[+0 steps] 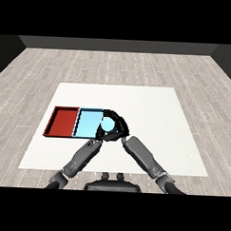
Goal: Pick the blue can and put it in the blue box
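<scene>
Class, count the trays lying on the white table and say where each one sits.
2. The red tray lies toward the table's left edge; the light blue tray sits directly to its right, touching it, its right end hidden behind the right hand.

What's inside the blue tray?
The blue can, held by the right hand, is just past the blue tray's right end. The hands cover that end, so whether it touches the table is hidden.

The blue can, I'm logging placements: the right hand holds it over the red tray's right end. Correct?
Not quite. In the head view the right hand holds the blue can just to the right of the light blue tray, not the red tray, which lies beside it.
</scene>
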Robot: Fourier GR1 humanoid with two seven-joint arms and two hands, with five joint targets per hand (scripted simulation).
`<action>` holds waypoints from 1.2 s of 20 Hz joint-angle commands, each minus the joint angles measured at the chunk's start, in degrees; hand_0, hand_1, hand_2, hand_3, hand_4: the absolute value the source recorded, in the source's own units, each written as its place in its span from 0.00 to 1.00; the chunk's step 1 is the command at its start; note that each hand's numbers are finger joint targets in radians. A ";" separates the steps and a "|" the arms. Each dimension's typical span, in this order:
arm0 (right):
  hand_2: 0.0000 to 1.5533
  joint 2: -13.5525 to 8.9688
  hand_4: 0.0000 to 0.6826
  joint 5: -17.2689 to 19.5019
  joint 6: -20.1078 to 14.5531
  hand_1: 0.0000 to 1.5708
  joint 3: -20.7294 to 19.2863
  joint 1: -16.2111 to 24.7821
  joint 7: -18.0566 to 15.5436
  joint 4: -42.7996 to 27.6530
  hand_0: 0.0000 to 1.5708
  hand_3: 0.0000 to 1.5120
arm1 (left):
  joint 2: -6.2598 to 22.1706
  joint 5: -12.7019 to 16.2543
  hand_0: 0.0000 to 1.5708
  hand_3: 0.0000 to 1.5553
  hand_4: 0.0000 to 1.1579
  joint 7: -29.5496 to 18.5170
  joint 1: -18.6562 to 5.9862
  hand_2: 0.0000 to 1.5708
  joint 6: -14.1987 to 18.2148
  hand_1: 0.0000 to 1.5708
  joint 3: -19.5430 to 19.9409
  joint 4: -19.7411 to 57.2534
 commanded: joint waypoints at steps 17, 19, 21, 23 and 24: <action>0.00 -2.05 0.00 2.02 5.00 0.00 -8.91 8.56 7.24 -15.40 0.00 0.00 | 3.16 -5.65 1.00 0.97 0.97 0.31 4.92 1.00 -1.49 1.00 3.54 -4.04; 0.00 -3.27 0.00 2.06 8.04 0.00 -10.74 11.93 3.31 -14.55 0.00 0.00 | 1.94 -7.30 1.00 0.96 0.97 1.01 3.35 1.00 0.14 1.00 4.37 -2.52; 0.00 -4.73 0.00 1.58 6.27 0.00 -11.60 14.20 6.32 -22.35 0.00 0.00 | 1.74 -6.79 1.00 0.96 0.97 -0.56 1.35 1.00 -2.04 1.00 6.23 2.09; 0.00 -5.77 0.00 1.20 5.89 0.00 -12.49 16.81 7.58 -27.02 0.00 0.00 | 2.14 -8.05 1.00 0.96 0.97 1.39 -0.91 1.00 -1.40 1.00 7.02 2.65; 0.00 -9.54 0.00 -2.16 9.15 0.00 -16.15 18.15 8.44 -28.87 0.00 0.00 | 2.64 -8.39 1.00 0.96 0.98 0.93 3.37 1.00 -0.87 1.00 5.33 -1.04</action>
